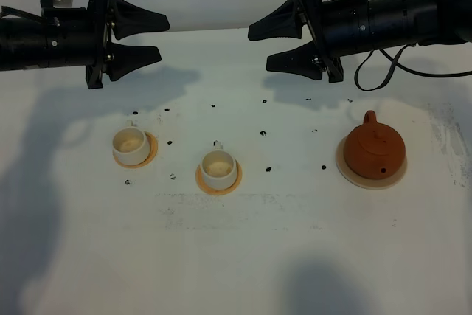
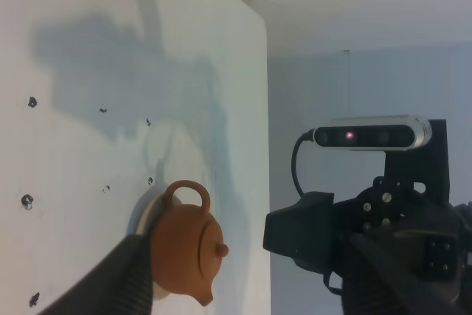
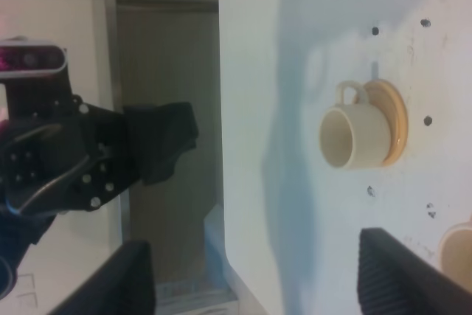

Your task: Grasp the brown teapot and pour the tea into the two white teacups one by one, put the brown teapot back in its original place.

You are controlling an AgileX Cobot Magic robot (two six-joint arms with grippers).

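Observation:
The brown teapot (image 1: 374,149) (image 2: 188,245) stands upright with its lid on, on the pale beige disc (image 1: 352,175) at the right of the table. The two white teacups (image 1: 130,144) (image 1: 218,167) each sit on an orange-tan coaster, left and centre. Their insides look cream, and no tea shows. The nearer-left cup (image 3: 354,134) also appears in the right wrist view. My left gripper (image 1: 164,38) hangs open above the table's far left, well behind the cups. My right gripper (image 1: 258,49) (image 3: 258,285) is open too, up behind and left of the teapot. Both hold nothing.
Small dark specks (image 1: 263,133) dot the white tabletop (image 1: 280,256) between cups and teapot. The table's far edge runs just behind both arms. The two grippers face each other across the middle with a wide gap between them.

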